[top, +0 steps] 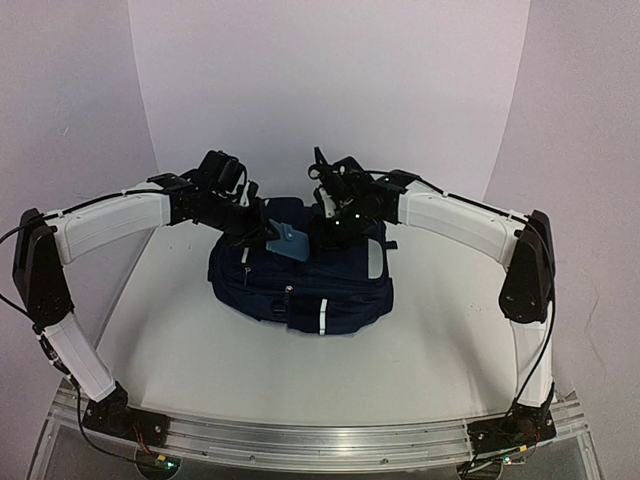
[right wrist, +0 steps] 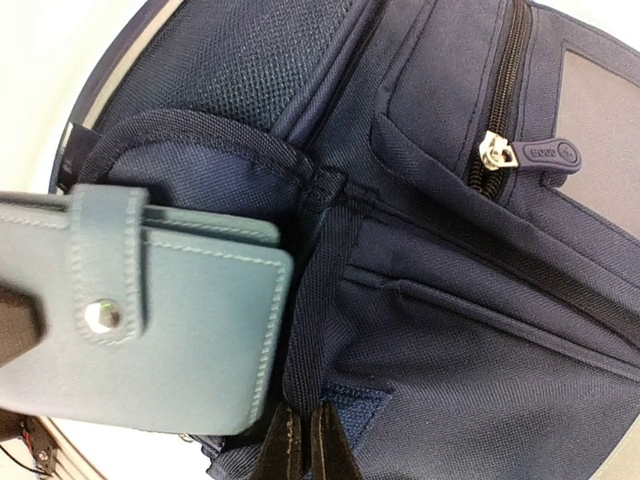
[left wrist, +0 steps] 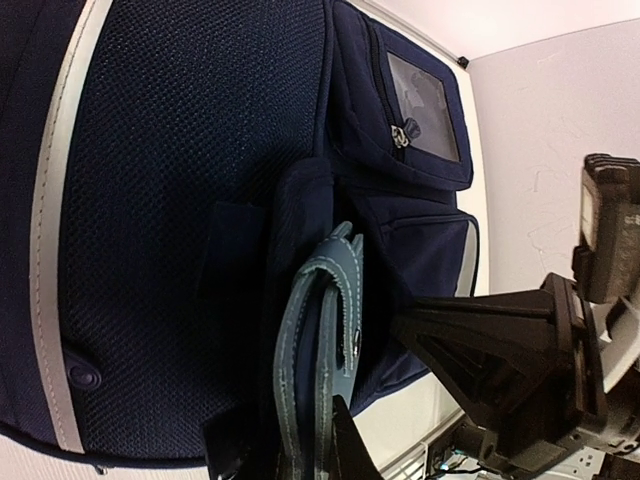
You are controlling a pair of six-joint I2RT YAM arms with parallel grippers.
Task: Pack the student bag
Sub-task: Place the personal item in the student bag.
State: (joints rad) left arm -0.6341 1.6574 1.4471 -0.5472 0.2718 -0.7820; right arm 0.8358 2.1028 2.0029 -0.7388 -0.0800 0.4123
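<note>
step: blue wallet [top: 288, 242] going in student bag [top: 300, 290] pocket [right wrist: 225, 155] | L gripper [top: 263, 233] pinches wallet | R gripper [right wrist: 300, 448] pinches pocket edge | nxt: push wallet down in

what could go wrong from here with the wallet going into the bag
1. The left gripper holds the wallet by one end only, so it may twist or slip when pushed against fabric.
2. The open pocket rim is soft and looks narrow; the wallet's corner may catch on it rather than slide in.
3. The right gripper seems to pinch only thin webbing on the student bag; if that slips, the pocket may sag shut.
</note>
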